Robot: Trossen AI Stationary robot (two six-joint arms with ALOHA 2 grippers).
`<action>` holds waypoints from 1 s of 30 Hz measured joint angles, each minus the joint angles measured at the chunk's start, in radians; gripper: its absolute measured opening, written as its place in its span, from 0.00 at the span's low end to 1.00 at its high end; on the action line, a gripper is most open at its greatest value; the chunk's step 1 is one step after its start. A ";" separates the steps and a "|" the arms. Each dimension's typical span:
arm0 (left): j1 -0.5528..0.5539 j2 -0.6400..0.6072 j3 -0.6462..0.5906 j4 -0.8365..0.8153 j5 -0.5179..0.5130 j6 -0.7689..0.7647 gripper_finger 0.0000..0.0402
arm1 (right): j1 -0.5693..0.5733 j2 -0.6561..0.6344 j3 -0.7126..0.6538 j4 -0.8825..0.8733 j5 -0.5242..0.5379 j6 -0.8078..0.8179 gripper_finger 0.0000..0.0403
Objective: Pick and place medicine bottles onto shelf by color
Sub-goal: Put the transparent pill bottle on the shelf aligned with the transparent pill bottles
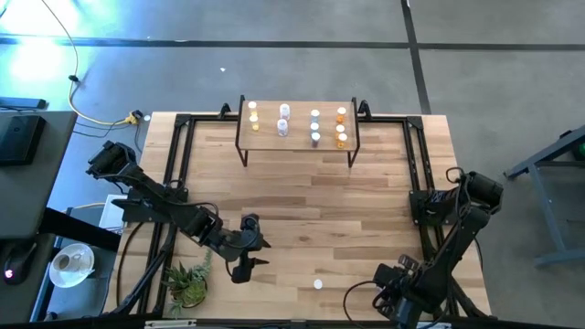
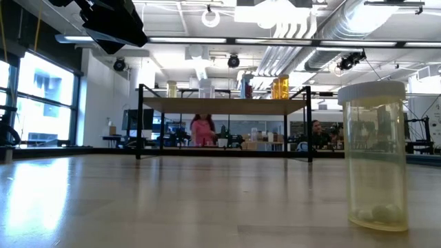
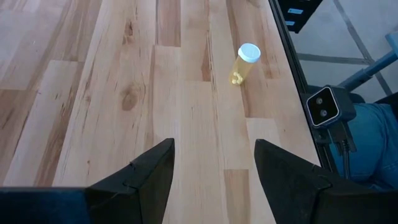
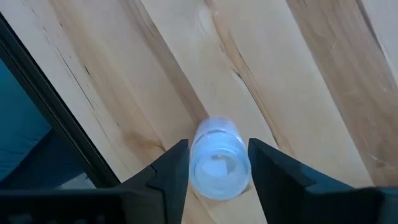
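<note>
The shelf [image 1: 297,146] stands at the table's far middle and carries several bottles in rows by colour: yellowish, white, bluish, orange. It also shows in the low view [image 2: 224,105]. One yellowish bottle [image 1: 318,284] with a white cap stands upright on its base near the table's near edge, and shows in the low view [image 2: 375,155] and the left wrist view [image 3: 244,62]. My left gripper [image 1: 251,262] is open and empty, left of that bottle [image 3: 214,168]. My right gripper [image 1: 388,291] is at the near right, shut on a bluish bottle [image 4: 217,158]. My right gripper pinches the bluish bottle's round body [image 4: 198,163] between its two fingers, one finger on each side. The fingers point down at the tabletop, and the bottle's end faces the wrist camera. Whether the bottle stands on the table or is lifted clear, I cannot tell.
A small green plant [image 1: 187,283] sits at the near left corner. A black frame [image 1: 178,164] runs along the table's left, right and far edges. The low camera [image 3: 323,106] is mounted at the near edge. Bare wood lies between the shelf and the grippers.
</note>
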 joint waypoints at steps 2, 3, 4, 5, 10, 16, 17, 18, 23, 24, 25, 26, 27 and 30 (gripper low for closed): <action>0.000 0.000 0.000 0.000 0.000 0.000 0.53 | -0.001 0.000 0.000 0.000 -0.011 0.000 0.36; 0.000 0.000 0.000 0.000 0.000 0.000 0.53 | -0.002 0.000 0.000 0.000 -0.017 0.001 0.36; 0.000 0.000 0.000 0.000 0.000 0.000 0.53 | -0.002 0.000 0.000 0.000 -0.021 0.004 0.35; 0.000 0.000 0.000 0.000 0.000 0.000 0.53 | -0.002 0.000 0.000 0.000 -0.024 0.008 0.35; 0.000 0.000 0.000 0.000 0.000 0.000 0.53 | -0.002 0.000 0.000 0.006 -0.033 0.011 0.37; 0.000 0.000 0.000 0.000 0.000 0.000 0.53 | -0.002 0.000 0.000 0.008 -0.046 0.009 0.42; 0.000 0.000 0.000 0.000 0.000 0.000 0.53 | -0.002 0.000 0.000 0.008 -0.046 0.009 0.43; 0.000 0.000 0.000 0.000 0.000 0.000 0.53 | -0.001 0.000 0.000 0.008 -0.046 0.009 0.43; 0.000 0.000 0.000 0.000 0.000 0.000 0.53 | -0.002 0.000 0.000 -0.008 -0.088 0.008 0.44; 0.000 0.000 0.000 0.000 0.000 0.000 0.53 | -0.001 0.000 0.000 -0.010 -0.098 0.009 0.44; 0.000 0.000 0.000 0.000 0.000 0.000 0.53 | -0.001 0.000 0.000 -0.009 -0.097 0.008 0.44; 0.000 0.000 0.000 0.000 0.000 0.000 0.53 | -0.001 0.000 0.000 -0.008 -0.097 0.008 0.44; 0.000 0.000 0.000 0.000 0.000 0.000 0.53 | -0.001 0.000 0.000 -0.008 -0.096 0.008 0.44; 0.000 0.000 0.000 0.000 0.000 0.000 0.53 | -0.001 0.002 0.000 -0.004 -0.104 0.010 0.44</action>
